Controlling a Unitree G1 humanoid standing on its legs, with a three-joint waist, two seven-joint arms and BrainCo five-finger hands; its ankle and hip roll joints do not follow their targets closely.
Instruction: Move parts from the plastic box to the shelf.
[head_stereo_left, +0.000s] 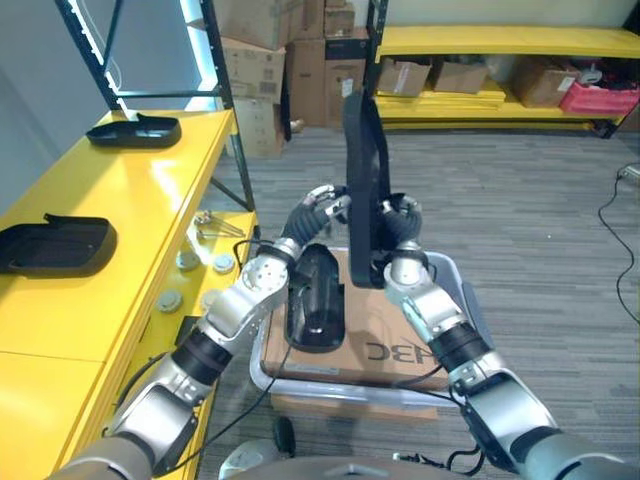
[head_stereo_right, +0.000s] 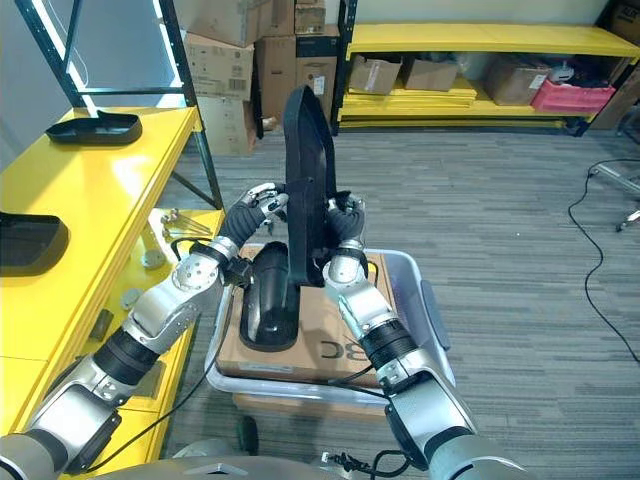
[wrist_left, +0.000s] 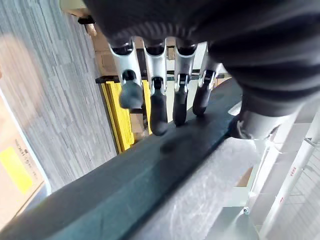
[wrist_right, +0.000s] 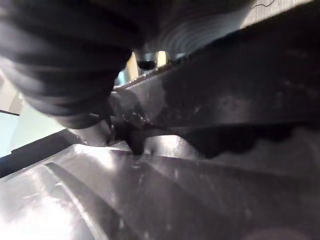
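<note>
The plastic box (head_stereo_right: 432, 318) sits nearest, directly below the arms, with a cardboard sheet (head_stereo_right: 320, 330) covering its floor and one black moulded part (head_stereo_right: 268, 298) lying on that sheet at its left end. Above it, a second long black part (head_stereo_left: 364, 190) stands on end, lifted clear of the box rim. The left hand (head_stereo_left: 318, 205) closes its bent fingers (wrist_left: 156, 95) on the part's left edge; the right hand (head_stereo_left: 398, 222) grips the right edge from behind, fingers wrapped round it. To the left, the yellow shelf (head_stereo_left: 130, 200) carries two more black parts (head_stereo_left: 52, 245) with bare surface between them. Grey carpet (head_stereo_left: 520, 230) beyond lies open up to stacked cardboard boxes (head_stereo_left: 290, 60).
</note>
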